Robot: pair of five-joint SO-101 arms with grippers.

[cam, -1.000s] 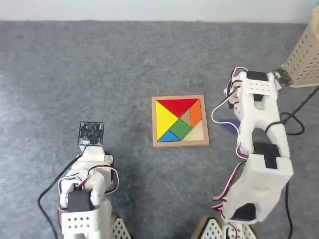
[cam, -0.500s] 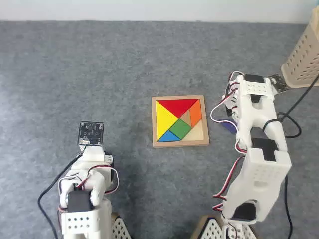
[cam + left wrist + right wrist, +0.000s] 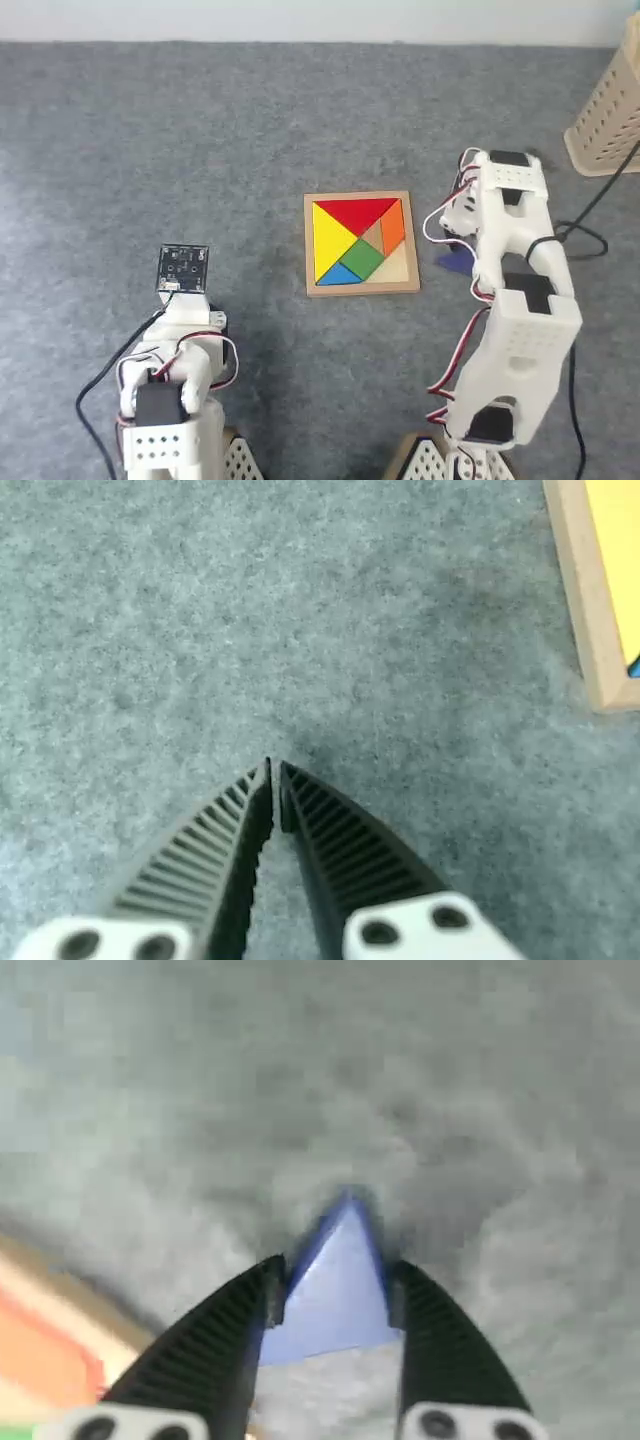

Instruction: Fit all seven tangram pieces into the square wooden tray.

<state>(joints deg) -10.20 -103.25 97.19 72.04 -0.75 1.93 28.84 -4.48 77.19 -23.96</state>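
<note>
I read the step in hand as carrying the last piece over. My right gripper (image 3: 335, 1272) has its fingers closed narrowly on the violet-blue wooden triangle (image 3: 336, 1298), one finger on each slanting edge, with the point sticking out past the tips. In the high view that triangle (image 3: 453, 262) is just beside the square wooden tray (image 3: 360, 290), off the side nearest the right arm and over the grey carpet (image 3: 200, 130). I cannot tell whether it is clear of the pile.

The tray holds six coloured pieces and one bare triangular gap (image 3: 402, 266) near the middle, between the red, orange and green pieces. To do this well I would:

- lift enough to clear the tray's raised rim, then travel the short way across;
- turn the wrist so the piece's square corner matches that of the gap before lowering;
- come down flat rather than tip-first, and let go only once the piece is seated, since a tilt could ride up on the orange wooden piece (image 3: 393, 228) next to the gap.

The right arm stands folded up beside the tray, its wrist pitched steeply down over the piece. The left arm is tucked back, well apart from the tray on the opposite side. The left gripper (image 3: 272, 773) points down at the carpet with its fingers pressed together on nothing.
</note>
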